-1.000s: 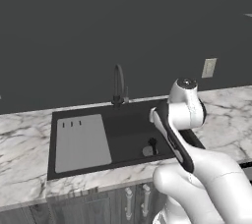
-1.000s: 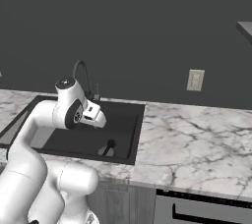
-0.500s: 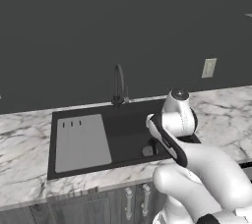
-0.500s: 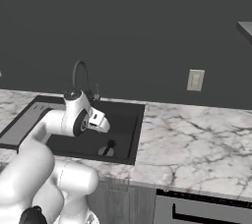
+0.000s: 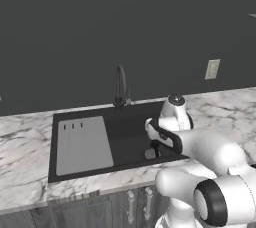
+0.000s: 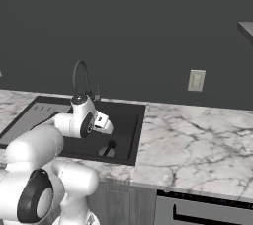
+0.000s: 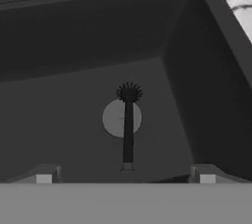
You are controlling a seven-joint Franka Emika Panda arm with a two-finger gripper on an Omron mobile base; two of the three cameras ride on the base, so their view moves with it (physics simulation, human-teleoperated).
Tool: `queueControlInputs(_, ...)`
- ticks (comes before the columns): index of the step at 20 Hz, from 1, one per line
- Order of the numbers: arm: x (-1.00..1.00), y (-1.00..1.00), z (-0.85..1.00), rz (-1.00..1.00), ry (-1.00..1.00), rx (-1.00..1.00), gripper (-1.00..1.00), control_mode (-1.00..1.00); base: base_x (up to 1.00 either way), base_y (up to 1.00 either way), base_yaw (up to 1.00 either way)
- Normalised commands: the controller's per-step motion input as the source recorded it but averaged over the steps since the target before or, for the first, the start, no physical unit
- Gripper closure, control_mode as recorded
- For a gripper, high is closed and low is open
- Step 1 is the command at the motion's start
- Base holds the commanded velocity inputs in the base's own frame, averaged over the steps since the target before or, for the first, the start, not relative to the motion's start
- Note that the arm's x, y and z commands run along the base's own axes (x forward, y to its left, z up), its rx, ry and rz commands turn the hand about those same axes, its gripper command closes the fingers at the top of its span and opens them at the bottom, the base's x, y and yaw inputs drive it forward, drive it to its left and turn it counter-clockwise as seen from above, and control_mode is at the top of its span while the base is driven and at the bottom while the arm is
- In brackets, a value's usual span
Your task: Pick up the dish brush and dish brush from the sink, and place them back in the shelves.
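Hovering gripper (image 7: pixel 126 179) spread wide and empty, above dish brush (image 7: pixel 128 125) lying over sink (image 7: pixel 74 61) drain

We see the arm folded lower over the sink (image 5: pixel 90 117), its gripper (image 7: pixel 125 178) now nearer the dish brush (image 7: pixel 128 129).

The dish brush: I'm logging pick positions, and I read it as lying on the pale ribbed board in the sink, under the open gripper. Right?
Not quite. The dish brush lies on the black floor of the sink, across the round drain, not on the ribbed board. The hand view shows it, below the open gripper.
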Motion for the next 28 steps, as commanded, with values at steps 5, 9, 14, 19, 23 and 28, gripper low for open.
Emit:
queueControlInputs(5,0.23,0.0,-0.38,0.0,0.0,0.0,-1.0,-1.0,0.0,0.0,0.0)
queueControlInputs(9,0.13,0.0,-0.4,0.0,0.0,0.0,-1.0,-1.0,0.0,0.0,0.0)
queueControlInputs(14,0.05,-0.03,-0.42,0.0,0.0,0.0,-1.0,-1.0,0.0,0.0,0.0)
queueControlInputs(19,0.01,0.0,-0.37,0.0,0.0,0.0,-1.0,-1.0,0.0,0.0,0.0)
queueControlInputs(23,0.0,0.0,-0.34,0.0,0.0,0.0,-1.0,-1.0,0.0,0.0,0.0)
queueControlInputs(28,0.08,0.0,-0.36,0.0,0.0,0.0,-1.0,-1.0,0.0,0.0,0.0)
